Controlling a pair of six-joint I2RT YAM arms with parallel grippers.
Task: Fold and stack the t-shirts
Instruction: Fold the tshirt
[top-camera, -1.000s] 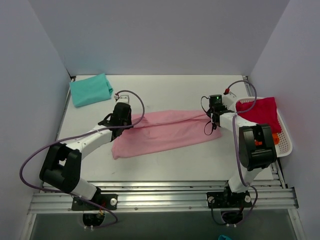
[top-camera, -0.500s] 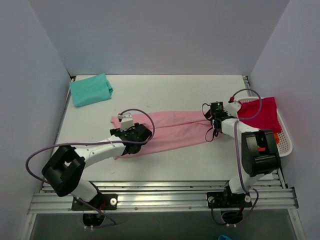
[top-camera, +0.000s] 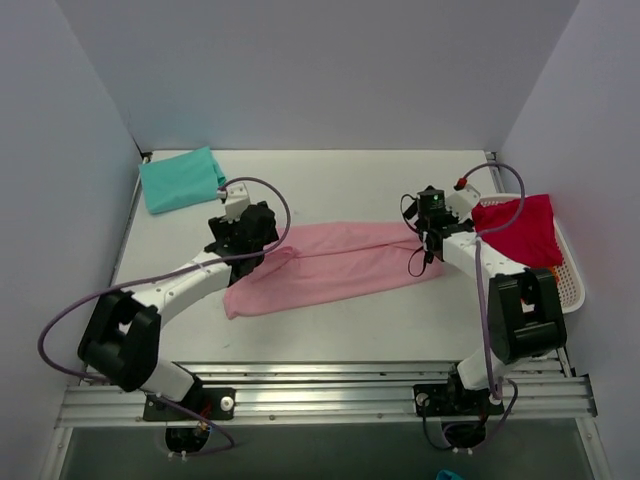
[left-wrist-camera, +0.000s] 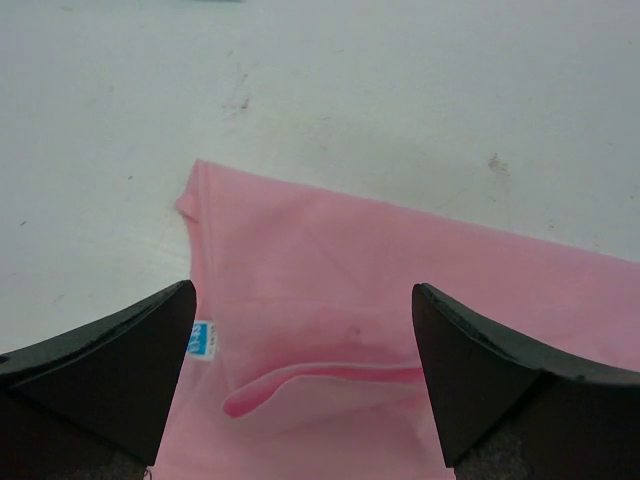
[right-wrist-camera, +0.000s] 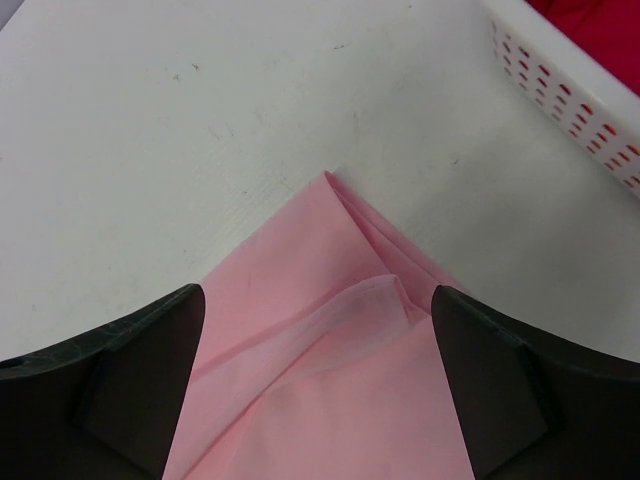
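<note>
The white table (top-camera: 340, 185) takes up most of the overhead view. Across its middle lies the light pink t-shirt (top-camera: 335, 265), folded into a long band that slants from near-left to far-right, its left end broader and its right end coming to a narrow corner. The cloth is plain and soft, with a lengthwise crease along its far half.

At the right edge stands the white mesh basket (top-camera: 568, 285), with the crimson red t-shirt (top-camera: 520, 228) heaped in it and spilling over its far-right rim. A scrap of orange shows beside the red (too small to say what it is).

In the far-left corner the teal t-shirt (top-camera: 180, 180) lies folded into a compact, slightly skewed rectangle, well apart from the pink one.

The left gripper (top-camera: 245, 232) is over the pink shirt's far-left end. In its wrist view its fingers are spread wide with nothing between them, and the pink cloth (left-wrist-camera: 380, 290) lies flat below, one edge curled up into a small roll.

The right gripper (top-camera: 428, 225) is over the far-right corner, its fingers also wide apart and empty. Its wrist view shows the layered pink corner (right-wrist-camera: 320, 380) pointing away, with the basket wall (right-wrist-camera: 570, 95) to the far right.

A small white-and-blue label (left-wrist-camera: 203, 343) peeks out beside the left finger.
</note>
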